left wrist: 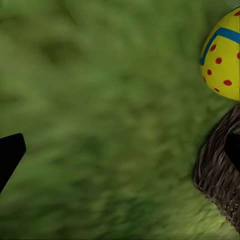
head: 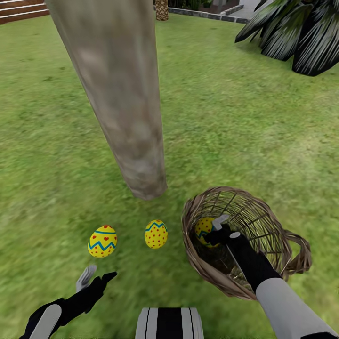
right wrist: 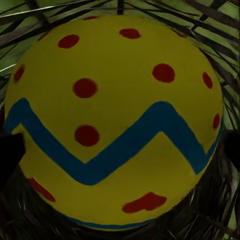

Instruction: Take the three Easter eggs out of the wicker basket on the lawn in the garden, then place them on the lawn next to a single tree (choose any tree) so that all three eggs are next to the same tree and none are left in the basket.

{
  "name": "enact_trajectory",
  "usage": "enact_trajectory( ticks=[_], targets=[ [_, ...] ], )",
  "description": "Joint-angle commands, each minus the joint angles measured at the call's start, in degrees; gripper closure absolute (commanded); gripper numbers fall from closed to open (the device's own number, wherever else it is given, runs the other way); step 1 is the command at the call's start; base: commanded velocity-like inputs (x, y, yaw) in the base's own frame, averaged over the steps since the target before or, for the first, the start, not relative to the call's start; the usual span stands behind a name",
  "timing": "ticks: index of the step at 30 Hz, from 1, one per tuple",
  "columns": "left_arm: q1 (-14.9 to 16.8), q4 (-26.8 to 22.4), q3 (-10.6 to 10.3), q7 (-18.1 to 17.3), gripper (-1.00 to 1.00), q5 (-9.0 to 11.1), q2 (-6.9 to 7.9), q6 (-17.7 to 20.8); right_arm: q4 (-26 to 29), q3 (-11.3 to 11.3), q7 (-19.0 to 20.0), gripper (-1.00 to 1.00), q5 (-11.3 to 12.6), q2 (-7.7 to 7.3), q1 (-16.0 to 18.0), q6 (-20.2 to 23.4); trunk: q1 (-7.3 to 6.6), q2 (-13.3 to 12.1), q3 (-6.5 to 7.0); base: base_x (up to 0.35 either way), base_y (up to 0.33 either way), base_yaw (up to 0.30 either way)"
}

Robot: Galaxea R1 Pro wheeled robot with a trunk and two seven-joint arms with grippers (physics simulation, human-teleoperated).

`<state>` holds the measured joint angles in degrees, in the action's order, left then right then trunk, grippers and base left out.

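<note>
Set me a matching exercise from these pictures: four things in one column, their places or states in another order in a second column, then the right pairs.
Things:
1. third Easter egg
2. two Easter eggs
3. left gripper
4. wicker basket

Places or states:
A. open above the grass, holding nothing
B. standing upright on the lawn, right of the tree trunk
C. inside the basket, between the right gripper's fingers
D. out on the lawn near the trunk's base

Pairs: 1-C, 2-D, 3-A, 4-B
</note>
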<state>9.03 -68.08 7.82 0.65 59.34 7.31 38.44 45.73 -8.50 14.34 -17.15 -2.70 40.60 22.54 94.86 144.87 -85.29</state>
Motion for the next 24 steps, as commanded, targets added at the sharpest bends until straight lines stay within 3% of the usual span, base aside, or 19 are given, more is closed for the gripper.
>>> enact_trajectory(
  ticks=[1,24],
  targets=[
    [0.0,0.0,0.1,0.1,-1.00,0.3,-0.01,0.3,0.1,-0.1,0.3,-1.00,-0.6,-0.03,0.0,-0.1,0.01,0.0,-0.26,0.000,0.000,0.000],
    [0.0,0.0,0.1,0.1,-1.00,0.3,-0.01,0.3,0.1,0.0,0.2,-1.00,-0.6,0.16,-0.1,-1.2,0.30,0.2,-2.70,0.000,0.000,0.000]
  ],
)
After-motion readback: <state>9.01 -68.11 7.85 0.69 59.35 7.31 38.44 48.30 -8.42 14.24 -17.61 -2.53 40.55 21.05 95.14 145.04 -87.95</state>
